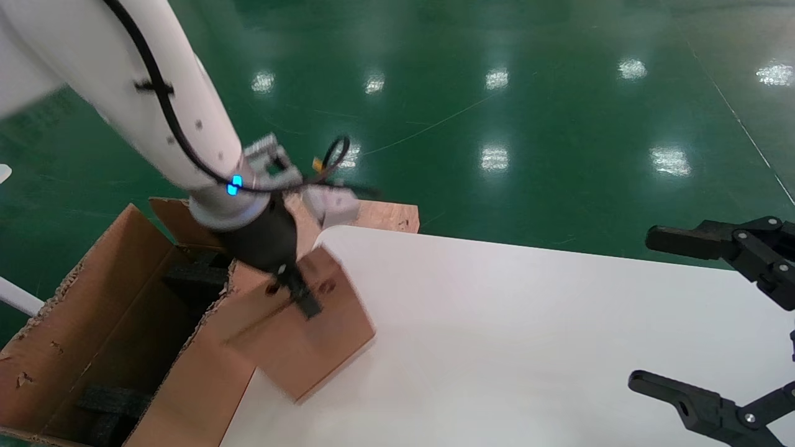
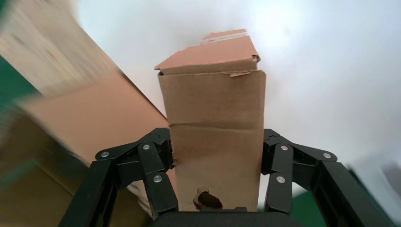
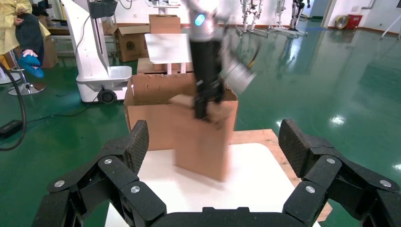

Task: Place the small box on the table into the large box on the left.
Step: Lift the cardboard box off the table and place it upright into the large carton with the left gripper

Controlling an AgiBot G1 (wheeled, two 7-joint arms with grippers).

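Note:
My left gripper (image 1: 297, 290) is shut on the small box (image 1: 307, 332), a brown oblong carton with a round punched hole. It holds the box tilted, off the table (image 1: 509, 335), at the table's left edge beside the large box (image 1: 93, 323). In the left wrist view the small box (image 2: 215, 127) sits between both fingers (image 2: 156, 175), hole near the palm. The large box has ragged flap edges and black foam inside; it also shows in the right wrist view (image 3: 151, 111) behind the small box (image 3: 201, 142). My right gripper (image 1: 702, 316) is open and empty at the table's right side.
A bare plywood board (image 1: 388, 216) lies under the table's far left corner. Green floor surrounds the table. In the right wrist view a white robot base (image 3: 97, 75) and more cartons (image 3: 127, 42) stand far behind the large box.

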